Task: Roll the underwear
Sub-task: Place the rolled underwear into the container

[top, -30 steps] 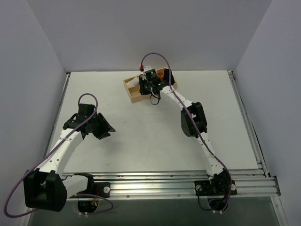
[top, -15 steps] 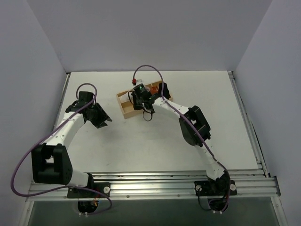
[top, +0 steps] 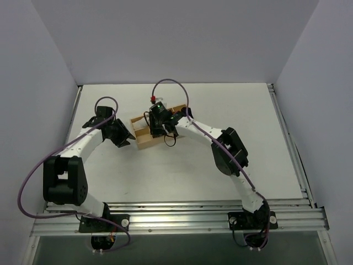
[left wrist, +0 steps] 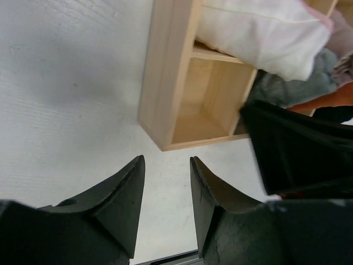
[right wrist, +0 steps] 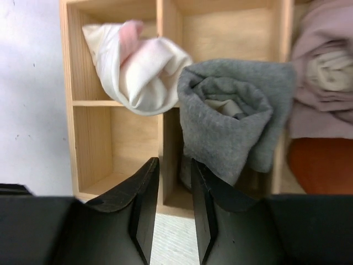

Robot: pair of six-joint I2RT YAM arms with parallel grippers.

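Because the right gripper (right wrist: 170, 210) stands with its jaws only a little apart astride a divider at the near wall of the wooden compartment tray (right wrist: 66, 83), any pull or lift from here could drag or tip the tray; whether the jaws pinch the wood I cannot tell. One finger sits against the grey roll (right wrist: 231, 110), so it could snag that roll and undo it, or knock the white roll (right wrist: 138, 66) that droops over a partition. The left gripper (left wrist: 164, 204) hovers empty, jaws apart, over bare table just beside the tray's corner, close to the other arm, so a careless advance could bump tray or arm. The underwear I cannot pick out with certainty: a dark patch (top: 188, 113) at the tray's far right end may be it, and mistaking it risks grabbing the wrong cloth. No brand, label or writing is readable anywhere.
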